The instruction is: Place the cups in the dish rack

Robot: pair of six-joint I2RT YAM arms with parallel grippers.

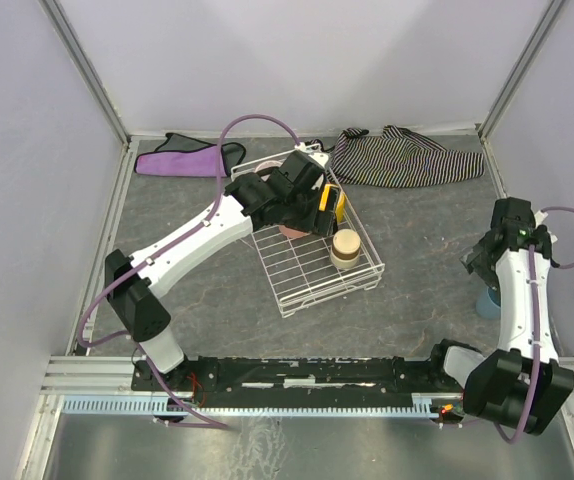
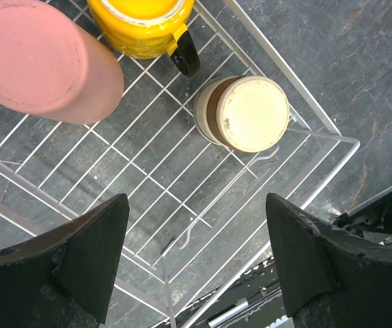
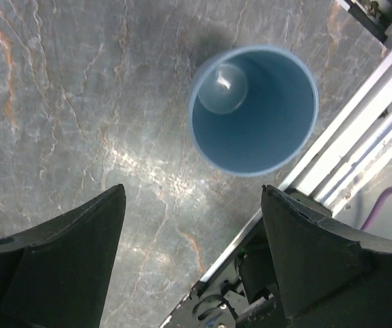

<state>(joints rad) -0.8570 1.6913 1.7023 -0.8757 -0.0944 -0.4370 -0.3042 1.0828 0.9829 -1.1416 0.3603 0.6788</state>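
Note:
The white wire dish rack (image 1: pixel 302 285) sits mid-table, turned at an angle. Inside it stand an upside-down salmon tumbler (image 2: pixel 42 58), a yellow mug (image 2: pixel 141 24) with a dark handle, and an upside-down cream-and-brown cup (image 2: pixel 247 113). My left gripper (image 2: pixel 196 205) hangs open above the rack's middle with nothing between its fingers. A blue tumbler (image 3: pixel 254 109) stands upright on the table at the far right, close to the edge rail. My right gripper (image 3: pixel 192 195) is open above the table just short of the tumbler, holding nothing. From above, the right arm partly hides the blue tumbler (image 1: pixel 486 301).
A purple cloth (image 1: pixel 187 158) and a striped cloth (image 1: pixel 407 158) lie along the back wall. A metal rail (image 3: pixel 360 157) borders the table right beside the blue tumbler. Enclosure walls close in the left, right and back sides.

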